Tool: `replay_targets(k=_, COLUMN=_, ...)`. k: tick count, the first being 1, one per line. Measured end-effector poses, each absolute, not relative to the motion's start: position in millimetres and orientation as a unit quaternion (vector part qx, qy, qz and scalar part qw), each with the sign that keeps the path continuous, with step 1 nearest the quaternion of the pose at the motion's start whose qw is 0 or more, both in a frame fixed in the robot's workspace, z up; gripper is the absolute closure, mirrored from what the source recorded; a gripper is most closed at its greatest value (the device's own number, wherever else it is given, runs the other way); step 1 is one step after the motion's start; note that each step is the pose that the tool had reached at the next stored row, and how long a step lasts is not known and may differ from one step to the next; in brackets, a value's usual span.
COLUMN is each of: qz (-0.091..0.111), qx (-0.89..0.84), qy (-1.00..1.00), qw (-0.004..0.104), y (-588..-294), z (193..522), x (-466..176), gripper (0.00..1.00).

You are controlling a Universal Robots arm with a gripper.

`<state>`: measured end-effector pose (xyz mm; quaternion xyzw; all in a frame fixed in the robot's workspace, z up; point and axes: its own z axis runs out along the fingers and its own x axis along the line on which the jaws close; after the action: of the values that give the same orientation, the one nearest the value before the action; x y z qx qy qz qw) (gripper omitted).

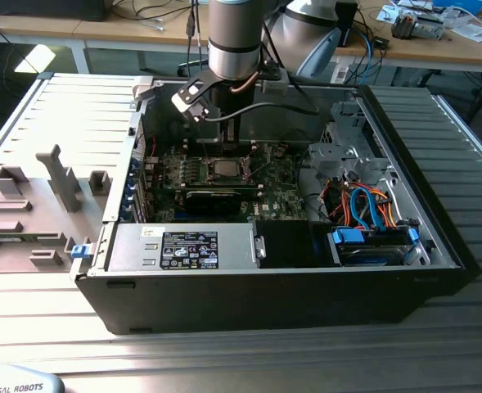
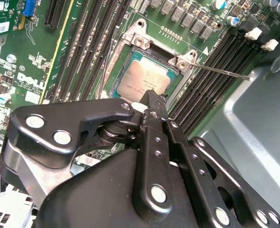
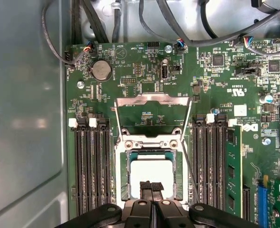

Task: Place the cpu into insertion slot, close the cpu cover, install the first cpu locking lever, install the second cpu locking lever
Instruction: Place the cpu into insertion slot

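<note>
Black metal gripper [image 3: 151, 186], fingers pressed together and holding nothing, tips over the flat silvery-grey square cpu [image 3: 151, 169]; it lies in the metal-rimmed insertion slot [image 3: 117, 166], just above the exterior view's centre; thin silvery cpu cover [image 3: 151, 99] open; a skewed push risks bent socket pins.

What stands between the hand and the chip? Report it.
Nothing visible. The hand is right at the chip, which lies in the socket; the cover is swung open, clear of both.
</note>
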<state>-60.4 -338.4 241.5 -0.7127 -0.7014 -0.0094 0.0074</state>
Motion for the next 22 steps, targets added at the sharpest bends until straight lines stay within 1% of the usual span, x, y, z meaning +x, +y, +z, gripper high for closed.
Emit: replay_targets(k=22, qz=-0.009, qx=-0.713, qy=-0.701, qw=0.007, y=-338.5, z=250.9, x=-60.4, gripper=0.89)
